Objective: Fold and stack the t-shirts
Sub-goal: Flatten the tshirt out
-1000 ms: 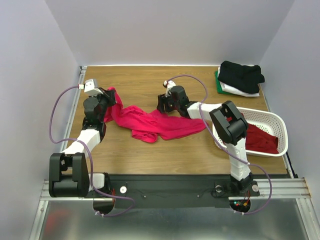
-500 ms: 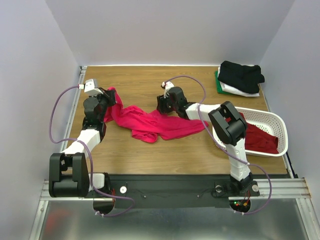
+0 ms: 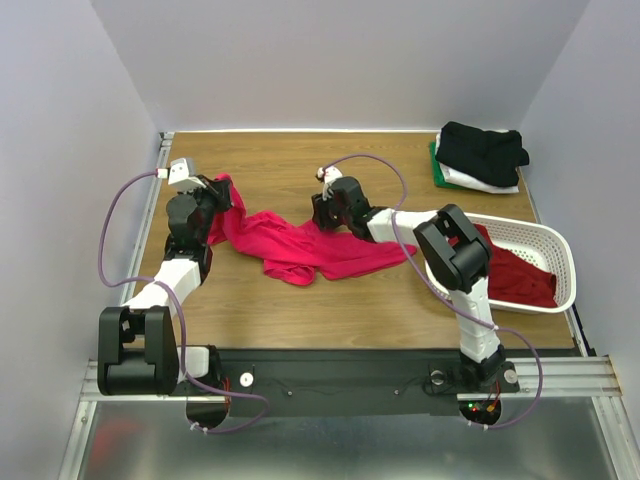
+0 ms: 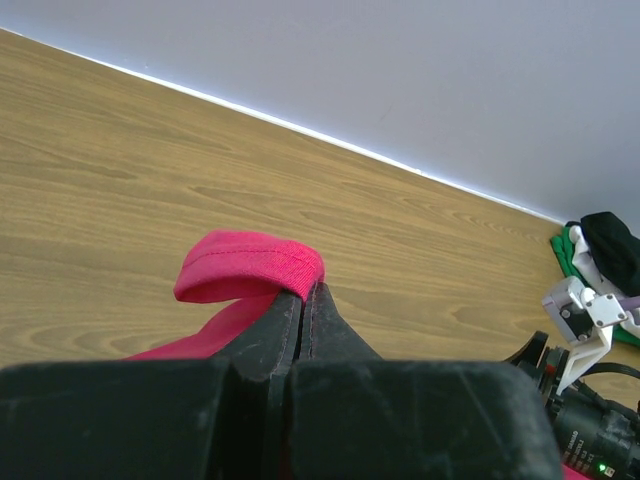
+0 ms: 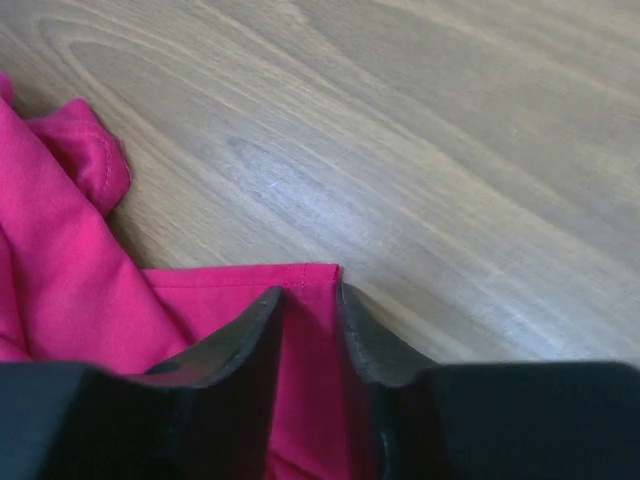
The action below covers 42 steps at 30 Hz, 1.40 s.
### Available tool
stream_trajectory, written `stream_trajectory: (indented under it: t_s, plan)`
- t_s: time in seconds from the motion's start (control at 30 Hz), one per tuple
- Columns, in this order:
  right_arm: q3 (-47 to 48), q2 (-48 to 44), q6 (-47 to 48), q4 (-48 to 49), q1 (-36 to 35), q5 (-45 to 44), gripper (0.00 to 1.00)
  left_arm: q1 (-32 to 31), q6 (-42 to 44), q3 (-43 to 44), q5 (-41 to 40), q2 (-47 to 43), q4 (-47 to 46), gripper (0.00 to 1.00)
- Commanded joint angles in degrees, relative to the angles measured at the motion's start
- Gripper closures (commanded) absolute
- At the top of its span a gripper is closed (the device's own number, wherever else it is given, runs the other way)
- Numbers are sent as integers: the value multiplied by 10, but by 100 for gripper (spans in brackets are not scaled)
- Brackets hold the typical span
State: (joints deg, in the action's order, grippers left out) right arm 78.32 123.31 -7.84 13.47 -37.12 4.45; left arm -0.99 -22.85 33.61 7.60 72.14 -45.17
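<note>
A bright pink-red t-shirt (image 3: 300,250) lies crumpled across the middle of the table. My left gripper (image 3: 222,192) is shut on its left end, and a hemmed loop of cloth (image 4: 250,265) sticks out past the closed fingertips (image 4: 308,290). My right gripper (image 3: 318,212) is low at the shirt's far edge. Its jaws stand a little apart astride a hemmed corner of the pink cloth (image 5: 310,275), one finger (image 5: 240,335) lying on the fabric. A darker red t-shirt (image 3: 520,275) lies in the basket. Folded black (image 3: 482,148), white (image 3: 480,181) and green (image 3: 436,165) t-shirts are stacked at the back right.
The white perforated basket (image 3: 548,240) sits at the right edge beside the right arm's elbow. Grey walls close in the table on three sides. Purple cables loop over both arms. Bare wood shows behind the pink shirt.
The right gripper has crept left and slightly farther along the shirt's far edge, and its jaws have narrowed round the corner. The left arm and its grip are unchanged.
</note>
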Motion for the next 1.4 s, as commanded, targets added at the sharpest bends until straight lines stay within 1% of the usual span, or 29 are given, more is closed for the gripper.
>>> stream_trajectory:
  t_s: [0.0,0.07,0.1,0.13,0.17,0.27,0.3,0.33,0.37,0.47,0.57,0.77,0.87,0.97,1.13,1.2,1.27,1.37]
  plan:
    - [25,19,-4,-27,-15,12,72,1,1,-5,11,-24,-41,100]
    - [28,25,-9,-28,-15,8,83,1,1,-5,10,-24,-41,100]
    - [30,26,-12,-28,-15,3,94,1,1,-5,9,-27,-41,100]
    - [31,28,-17,-29,-15,1,99,1,0,-8,8,-28,-44,100]
    - [32,27,-18,-28,-15,0,100,1,0,-12,7,-31,-48,100]
    - [22,2,-15,-29,-15,-41,100,1,1,-18,-6,-46,-49,100]
    - [17,-10,-10,-29,-15,-84,100,1,1,-17,-8,-52,-48,100]
    - [12,-24,2,-28,-15,-101,100,1,2,-17,-8,-55,-48,100]
    - [-1,-57,7,-28,-14,-133,100,1,2,-13,-6,-55,-45,100]
    - [-27,-123,24,-28,-8,-167,100,1,0,-3,13,-59,-42,100]
    - [-45,-168,40,-20,-8,-210,100,1,-1,5,23,-66,-41,100]
    - [-78,-258,68,0,6,-277,100,1,3,20,10,-96,-27,100]
    - [-89,-299,74,10,14,-297,100,1,7,37,9,-103,-14,100]
    - [-106,-334,101,36,19,-308,100,1,13,51,8,-110,-3,100]
    - [-138,-433,124,68,19,-326,100,1,34,94,-13,-147,29,100]
    - [-155,-462,130,79,20,-325,100,1,44,116,-15,-162,53,100]
    - [-165,-512,136,83,20,-320,100,1,47,128,-12,-189,73,100]
    - [-187,-584,143,84,19,-291,100,1,55,155,8,-226,103,100]
